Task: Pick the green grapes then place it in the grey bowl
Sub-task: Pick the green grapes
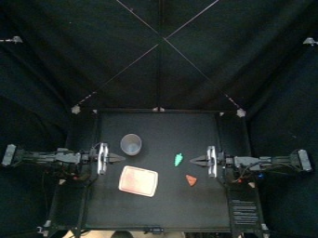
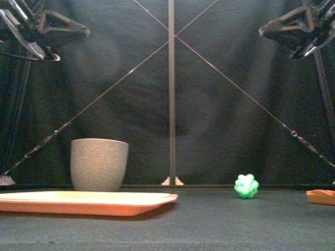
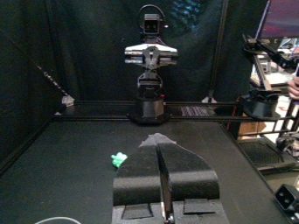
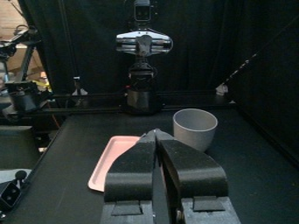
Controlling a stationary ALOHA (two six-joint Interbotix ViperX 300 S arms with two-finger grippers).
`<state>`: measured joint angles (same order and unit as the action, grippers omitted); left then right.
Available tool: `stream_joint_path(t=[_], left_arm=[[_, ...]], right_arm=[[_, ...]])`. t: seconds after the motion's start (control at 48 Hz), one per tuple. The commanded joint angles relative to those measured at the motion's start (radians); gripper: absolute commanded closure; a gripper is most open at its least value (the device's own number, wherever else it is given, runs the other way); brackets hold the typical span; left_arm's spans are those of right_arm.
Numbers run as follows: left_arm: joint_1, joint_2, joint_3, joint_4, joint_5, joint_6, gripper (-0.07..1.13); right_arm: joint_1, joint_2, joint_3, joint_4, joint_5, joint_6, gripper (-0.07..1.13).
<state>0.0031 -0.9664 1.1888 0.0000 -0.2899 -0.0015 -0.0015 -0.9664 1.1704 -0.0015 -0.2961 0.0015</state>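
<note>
Both grippers closed, grapes sitting out on the table

Left gripper [image 3: 160, 140] and right gripper [image 4: 158, 136] each have their jaws pressed together, one at each side of the table [image 1: 162, 125]. The green grapes [image 1: 179, 157] sit on the bare top near the right gripper's tips, apart from the tall grey speckled cup [image 1: 132, 143] and the flat pink tray [image 1: 139, 181]. A small red toy [image 1: 192, 179] lies just right of the tray.

The green grapes [image 1: 179, 157] stand apart in the middle of the bench [image 1: 162, 125], open above and all around. A red toy [image 1: 192, 178] lies near them, toward the front. The grey bowl [image 1: 130, 142] has an unobstructed mouth, with the pink tray [image 1: 139, 181] just before it.
</note>
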Motion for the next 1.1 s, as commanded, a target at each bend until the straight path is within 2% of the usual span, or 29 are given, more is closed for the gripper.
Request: stream_joint_path(t=[0.021, 0.25, 0.438, 0.542, 0.604, 0.854, 0.958, 1.104], left_arm=[[0.005, 0.009, -0.044, -0.002, 0.092, 0.002, 0.89], [0.035, 0.009, -0.083, 0.000, 0.233, 0.005, 0.89], [0.086, 0.008, -0.081, 0.006, 0.261, 0.006, 0.89], [0.115, 0.009, -0.071, 0.008, 0.262, 0.006, 0.89], [0.132, 0.009, -0.063, 0.008, 0.261, 0.006, 0.89], [0.172, 0.009, -0.052, 0.008, 0.264, 0.006, 0.89], [0.175, 0.008, -0.051, 0.008, 0.270, 0.006, 0.89], [0.178, 0.009, -0.049, 0.008, 0.267, 0.008, 0.89]], right_arm=[[0.005, 0.026, -0.009, 0.031, 0.002, 0.014, 0.98], [-0.012, 0.086, -0.015, 0.152, 0.043, 0.072, 0.98], [-0.026, 0.141, -0.018, 0.249, 0.057, 0.152, 0.98], [-0.028, 0.189, -0.015, 0.311, 0.078, 0.216, 0.93], [-0.028, 0.224, -0.017, 0.344, 0.089, 0.256, 0.87], [-0.037, 0.388, -0.040, 0.402, 0.094, 0.413, 0.27], [-0.055, 0.456, -0.058, 0.402, 0.094, 0.468, 0.07], [-0.107, 0.546, -0.063, 0.425, 0.100, 0.537, 0.07]])
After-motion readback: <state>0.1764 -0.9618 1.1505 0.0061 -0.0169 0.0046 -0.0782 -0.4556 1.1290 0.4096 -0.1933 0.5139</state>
